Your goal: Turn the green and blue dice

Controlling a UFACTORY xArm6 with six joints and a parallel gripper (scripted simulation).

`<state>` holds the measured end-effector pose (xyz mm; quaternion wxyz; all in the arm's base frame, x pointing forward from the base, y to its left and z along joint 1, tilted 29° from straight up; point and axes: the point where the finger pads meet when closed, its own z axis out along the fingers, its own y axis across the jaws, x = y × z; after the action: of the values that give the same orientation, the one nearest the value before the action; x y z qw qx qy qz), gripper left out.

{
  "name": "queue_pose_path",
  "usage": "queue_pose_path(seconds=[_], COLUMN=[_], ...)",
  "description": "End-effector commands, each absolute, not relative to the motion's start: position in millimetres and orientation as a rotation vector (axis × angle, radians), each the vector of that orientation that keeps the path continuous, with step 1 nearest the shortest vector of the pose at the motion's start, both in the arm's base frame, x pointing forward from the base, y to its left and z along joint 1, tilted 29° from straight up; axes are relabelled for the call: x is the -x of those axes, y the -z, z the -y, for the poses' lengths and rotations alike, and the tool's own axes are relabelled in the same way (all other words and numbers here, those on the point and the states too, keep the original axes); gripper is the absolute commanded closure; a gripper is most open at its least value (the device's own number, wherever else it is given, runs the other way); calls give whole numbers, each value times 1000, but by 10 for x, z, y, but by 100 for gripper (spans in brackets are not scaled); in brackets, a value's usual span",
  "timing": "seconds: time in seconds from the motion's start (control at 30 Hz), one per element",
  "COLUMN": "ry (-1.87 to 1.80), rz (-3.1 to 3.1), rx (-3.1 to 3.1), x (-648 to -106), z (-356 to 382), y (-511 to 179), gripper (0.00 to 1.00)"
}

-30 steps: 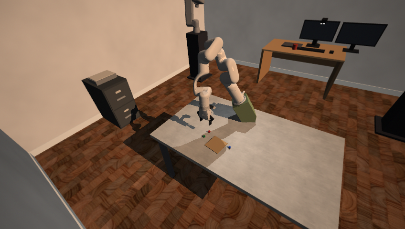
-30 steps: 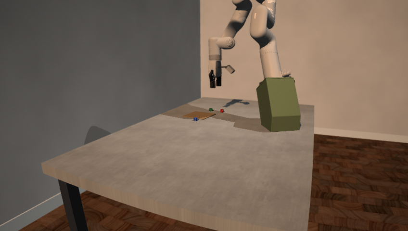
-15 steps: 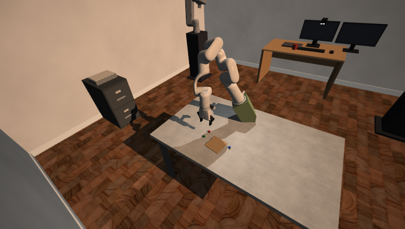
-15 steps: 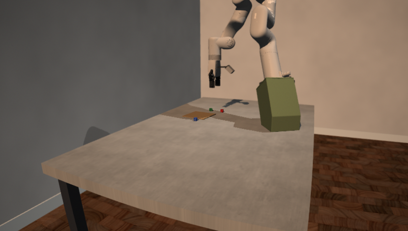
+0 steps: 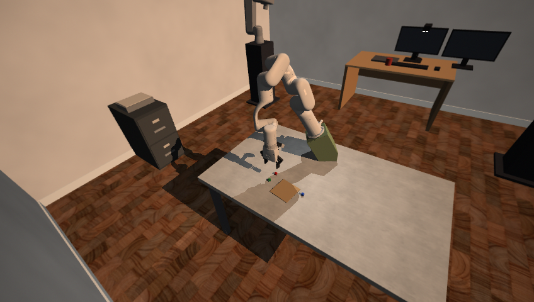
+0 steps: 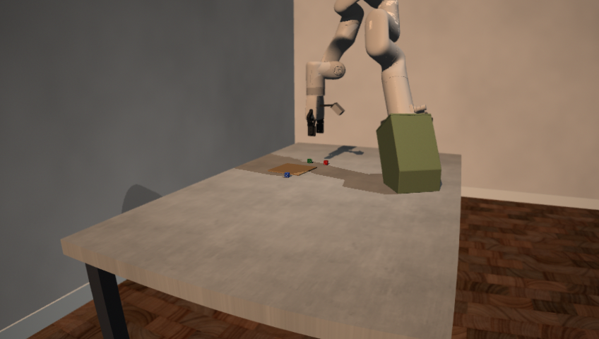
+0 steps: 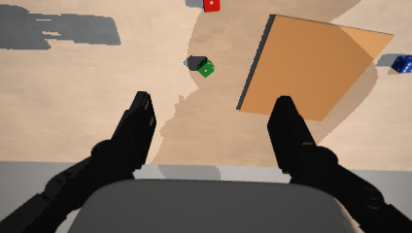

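End effector (image 7: pixel 214 123) spread wide, pinching nothing, hanging well above the surface (image 6: pixel 260 235). Green die (image 7: pixel 206 67) on the bare surface just beside the mat (image 7: pixel 311 73), ahead of the fingertips. Red die (image 7: pixel 211 5) beyond the green one; blue die (image 7: pixel 402 63) at the mat's right side.

The table (image 6: pixel 268 251) has a matt, pale grey top with a faint brushed, stone-like grain and a light wood-look edge band, on dull black legs. The mat (image 7: pixel 311 68) is a flat, matt tan sheet like cardboard or cork, with a darker edge. The green die (image 7: pixel 206 67), red die (image 7: pixel 211 5) and blue die (image 7: pixel 402 63) look like smooth plastic. The arm (image 5: pixel 300 93) wears smooth, slightly glossy cream shells; its gripper (image 7: pixel 216 127) fingers are matt black. The pedestal (image 6: pixel 410 153) is flat matt olive. The floor (image 5: pixel 131 224) is glossy wood parquet.
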<state>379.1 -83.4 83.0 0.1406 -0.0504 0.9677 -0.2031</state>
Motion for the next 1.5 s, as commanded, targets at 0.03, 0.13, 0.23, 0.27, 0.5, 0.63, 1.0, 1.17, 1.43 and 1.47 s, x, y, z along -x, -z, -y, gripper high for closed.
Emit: queue_pose_path(seconds=[0.03,0.13,0.23,0.27,0.5,0.63,1.0,1.17,1.43,1.47], ry=[594,594,594,594,594,594,594,594,594,594], rz=[-2783,-2783,-2783,-2783,-2783,-2783,-2783,-2783,-2783,-2783], rx=[144,144,144,144,144,144,144,144,144,144], x=[-3935,-3993,-4011,-4027,-4086,-4087,-4087,-4087,-4087,-4087], z=[977,1049,1071,1091,1163,1164,1164,1164,1164,1164], y=[-526,-365,-316,-271,-108,-105,-105,-105,-105,-105], gripper=[0,0,0,0,0,0,0,0,0,0])
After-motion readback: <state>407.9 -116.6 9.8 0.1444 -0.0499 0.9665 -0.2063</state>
